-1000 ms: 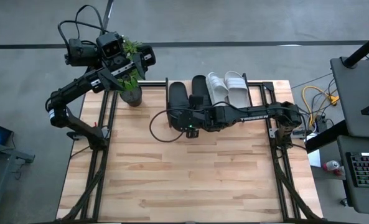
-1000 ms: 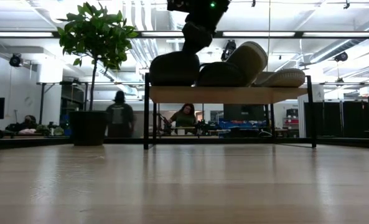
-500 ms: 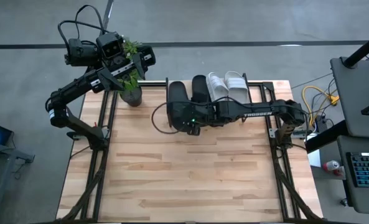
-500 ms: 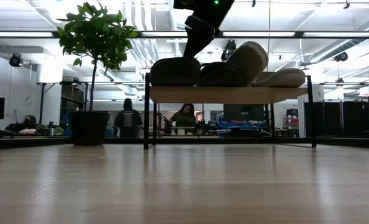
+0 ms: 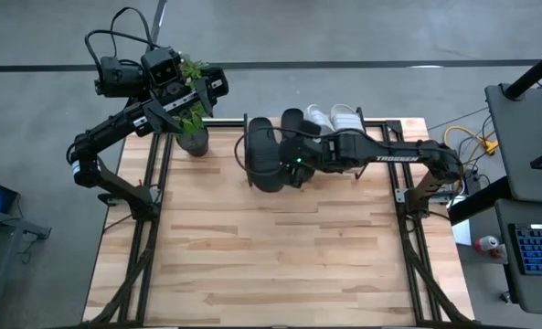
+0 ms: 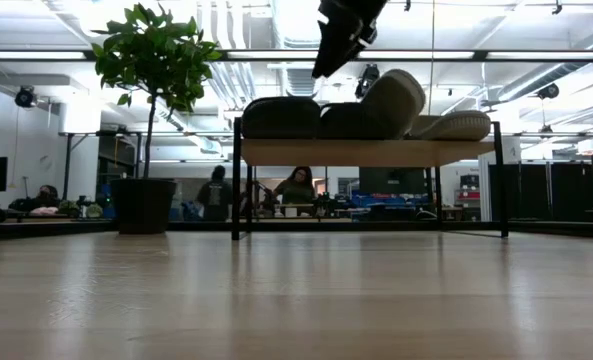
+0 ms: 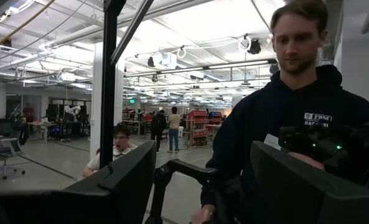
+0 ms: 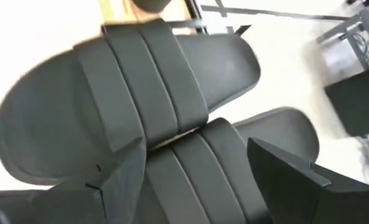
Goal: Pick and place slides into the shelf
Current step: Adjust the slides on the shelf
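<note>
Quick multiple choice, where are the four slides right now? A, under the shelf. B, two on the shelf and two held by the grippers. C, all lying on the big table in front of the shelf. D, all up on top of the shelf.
D: the black pair and the pale pair all rest on the shelf top; the right gripper hangs open above them, holding nothing.

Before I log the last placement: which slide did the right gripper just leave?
Find the shelf at the table's far edge, beside the potted plant. Four slides lie on it; it is the black slide nearest the plant, below the open right gripper, overhanging the front.
</note>
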You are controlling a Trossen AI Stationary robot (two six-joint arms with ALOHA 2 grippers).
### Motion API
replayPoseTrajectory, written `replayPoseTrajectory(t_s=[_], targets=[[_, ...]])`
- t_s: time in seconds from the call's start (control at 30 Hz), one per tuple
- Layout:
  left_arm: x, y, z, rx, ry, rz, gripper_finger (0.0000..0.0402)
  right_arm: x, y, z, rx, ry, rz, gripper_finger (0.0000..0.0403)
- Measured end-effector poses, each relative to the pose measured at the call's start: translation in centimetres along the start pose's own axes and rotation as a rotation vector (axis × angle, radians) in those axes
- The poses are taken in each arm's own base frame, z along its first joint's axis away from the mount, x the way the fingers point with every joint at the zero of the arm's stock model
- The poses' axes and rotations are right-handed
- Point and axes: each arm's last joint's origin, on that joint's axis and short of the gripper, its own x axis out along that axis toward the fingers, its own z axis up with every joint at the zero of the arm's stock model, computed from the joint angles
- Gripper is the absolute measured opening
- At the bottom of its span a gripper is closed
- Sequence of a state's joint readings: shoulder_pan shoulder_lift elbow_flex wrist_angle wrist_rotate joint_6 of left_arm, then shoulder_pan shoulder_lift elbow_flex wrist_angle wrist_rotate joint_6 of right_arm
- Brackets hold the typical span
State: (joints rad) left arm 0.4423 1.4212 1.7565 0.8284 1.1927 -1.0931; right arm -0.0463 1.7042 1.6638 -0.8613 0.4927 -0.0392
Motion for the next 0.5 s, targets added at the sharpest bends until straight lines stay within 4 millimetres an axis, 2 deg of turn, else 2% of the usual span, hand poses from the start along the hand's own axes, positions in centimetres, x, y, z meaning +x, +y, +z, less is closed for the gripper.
replayPoseTrajectory(t_s=[0.37, 0.5], targets=[[0.0, 0.0, 0.0, 0.001, 0.000, 0.001, 0.0247, -1.0, -0.6, 0.2, 0.066, -0.044, 0.018, 0.0258], [0.0, 0.0, 0.0, 0.001, 0.000, 0.001, 0.0248, -2.2, -1.2, 0.8, 0.115, -0.121, 0.024, 0.0258]])
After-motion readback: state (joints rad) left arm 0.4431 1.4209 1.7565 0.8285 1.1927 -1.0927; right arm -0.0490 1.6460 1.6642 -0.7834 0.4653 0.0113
